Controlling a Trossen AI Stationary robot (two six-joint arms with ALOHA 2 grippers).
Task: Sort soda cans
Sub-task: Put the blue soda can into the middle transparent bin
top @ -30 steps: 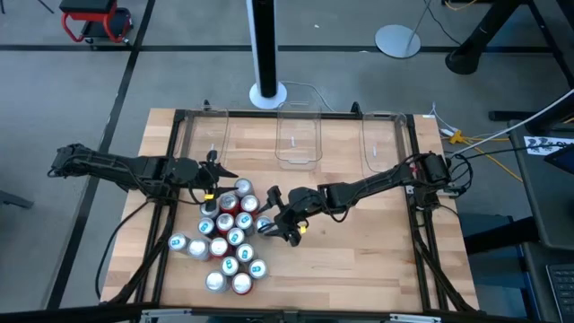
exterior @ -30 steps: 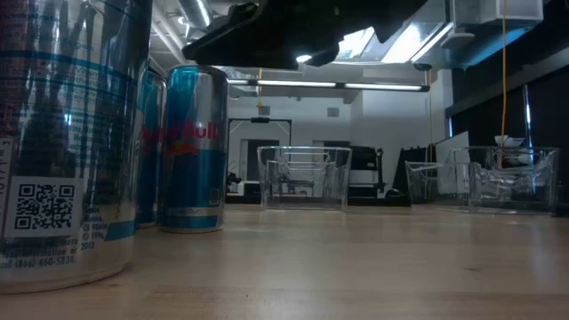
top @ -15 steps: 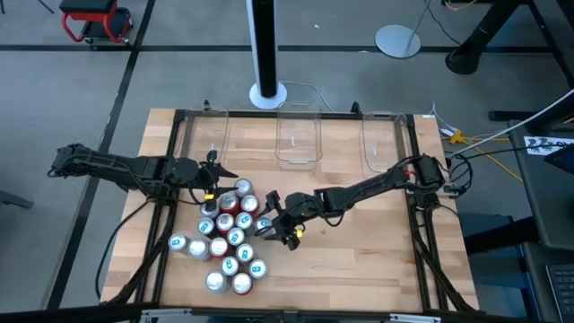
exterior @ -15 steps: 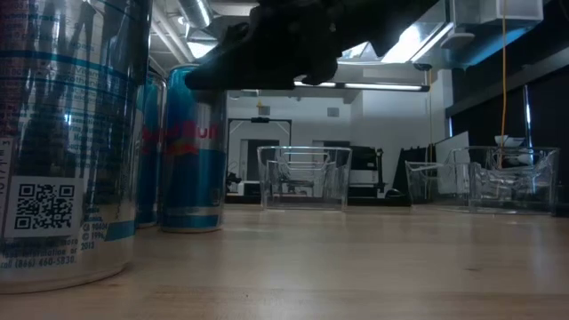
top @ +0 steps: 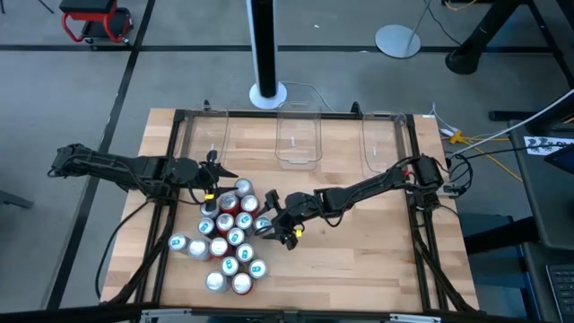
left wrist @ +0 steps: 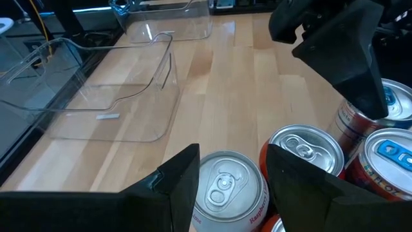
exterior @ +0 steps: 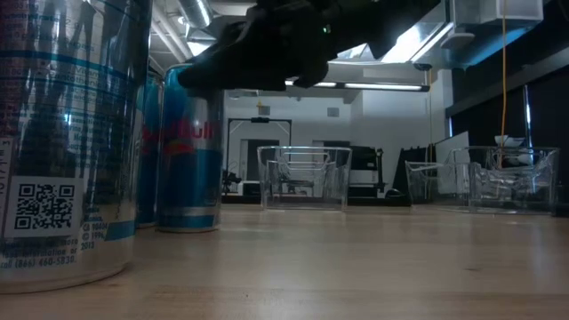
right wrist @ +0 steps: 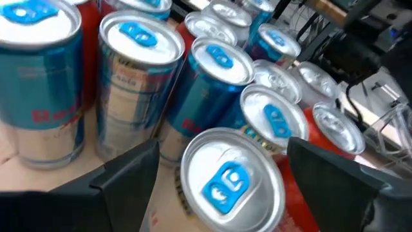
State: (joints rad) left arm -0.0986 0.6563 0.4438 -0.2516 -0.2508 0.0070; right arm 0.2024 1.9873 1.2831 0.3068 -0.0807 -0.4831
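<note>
Though half-hidden — blue can (right wrist: pixel 228 177) (under pincer (right wrist: pixel 222 169))

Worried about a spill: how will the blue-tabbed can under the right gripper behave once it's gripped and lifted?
The can stands tall and slim on the table, so a sideways nudge would probably tip it and let it roll. Neighbouring cans crowd close, so they may get knocked. The open right gripper straddles smooth metal, likely slippery.
</note>
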